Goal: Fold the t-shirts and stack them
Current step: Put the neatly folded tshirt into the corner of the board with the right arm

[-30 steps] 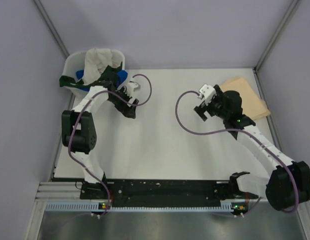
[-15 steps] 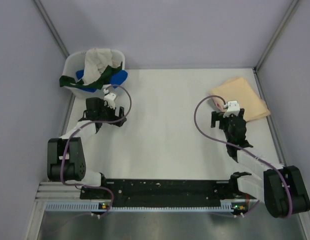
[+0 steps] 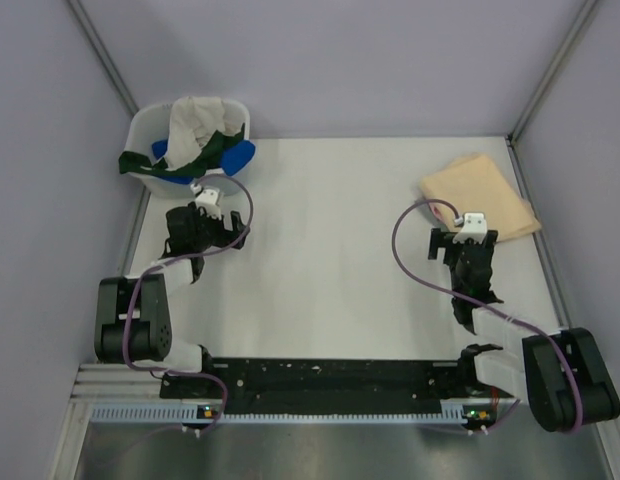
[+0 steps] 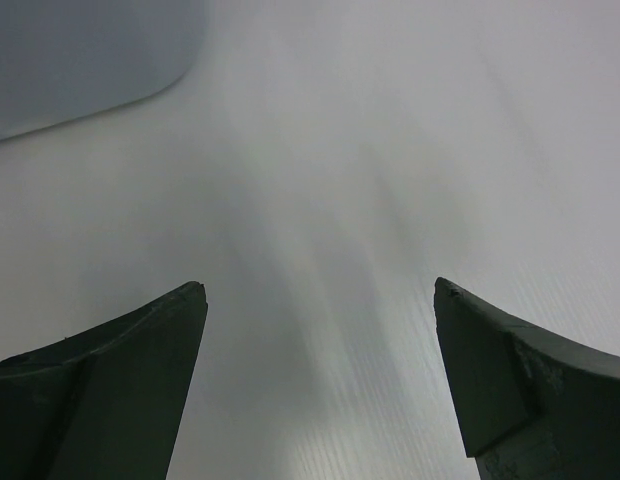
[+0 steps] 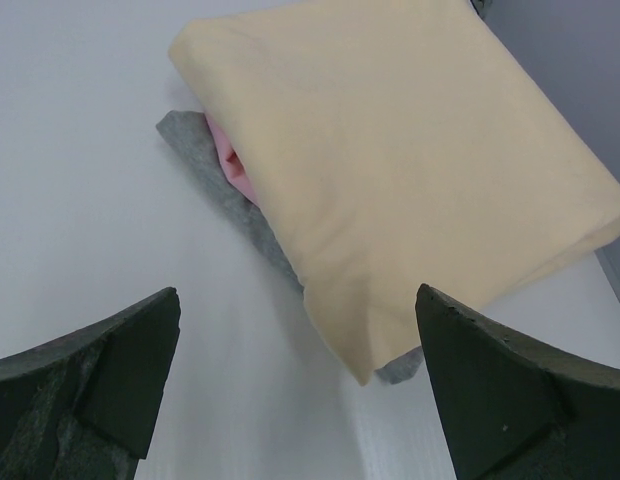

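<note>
Item 1: peach-yellow shirt (image 5: 390, 180) folded atop pink shirt (image 5: 230, 160), my stack's base. Left, right jaws spread empty, ready for tub (image 3: 139, 124).

Pink t-shirt (image 5: 230, 163) — mostly beneath peach t-shirt (image 5: 390, 150)

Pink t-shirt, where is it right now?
In the right wrist view, the pink t-shirt peeks out under the folded peach-yellow shirt, far right on the table, ahead of the right claw.
</note>
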Available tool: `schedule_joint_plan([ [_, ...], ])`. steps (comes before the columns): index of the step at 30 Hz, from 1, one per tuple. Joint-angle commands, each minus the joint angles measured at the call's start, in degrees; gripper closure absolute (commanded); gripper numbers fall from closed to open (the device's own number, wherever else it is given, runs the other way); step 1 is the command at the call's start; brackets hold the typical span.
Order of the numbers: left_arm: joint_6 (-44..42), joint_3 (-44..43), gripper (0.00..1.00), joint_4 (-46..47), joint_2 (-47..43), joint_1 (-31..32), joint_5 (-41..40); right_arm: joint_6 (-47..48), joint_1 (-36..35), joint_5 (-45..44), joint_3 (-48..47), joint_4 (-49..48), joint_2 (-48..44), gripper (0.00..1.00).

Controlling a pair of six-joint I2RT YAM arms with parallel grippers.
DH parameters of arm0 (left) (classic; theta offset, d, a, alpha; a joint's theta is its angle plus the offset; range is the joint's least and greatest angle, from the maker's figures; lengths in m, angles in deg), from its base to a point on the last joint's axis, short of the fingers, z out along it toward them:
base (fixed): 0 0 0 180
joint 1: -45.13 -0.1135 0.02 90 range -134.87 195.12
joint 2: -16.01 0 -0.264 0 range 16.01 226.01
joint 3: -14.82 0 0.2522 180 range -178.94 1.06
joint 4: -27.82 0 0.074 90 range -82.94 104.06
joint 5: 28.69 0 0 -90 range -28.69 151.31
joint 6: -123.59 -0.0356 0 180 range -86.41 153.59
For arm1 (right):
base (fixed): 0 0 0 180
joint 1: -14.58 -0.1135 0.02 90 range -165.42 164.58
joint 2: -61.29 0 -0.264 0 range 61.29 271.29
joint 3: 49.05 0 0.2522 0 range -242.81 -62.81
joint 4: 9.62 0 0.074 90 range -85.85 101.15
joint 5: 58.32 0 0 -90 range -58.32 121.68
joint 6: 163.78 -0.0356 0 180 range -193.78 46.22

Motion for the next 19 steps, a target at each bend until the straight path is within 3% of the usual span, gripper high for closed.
schedule_joint_plan([
  [1, 1.42, 0.41, 0.01, 5.77, -1.41, -0.43, 0.32, -0.5, 0.11, -0.38, -0.44, -3.88, 0.35, 0.01],
  [19, 1.59, 1.99, 0.01, 7.88, -2.47, -0.52, -0.99, -0.06, 0.11, 0.59, -1.5, -2.92, 1.23, 0.01],
])
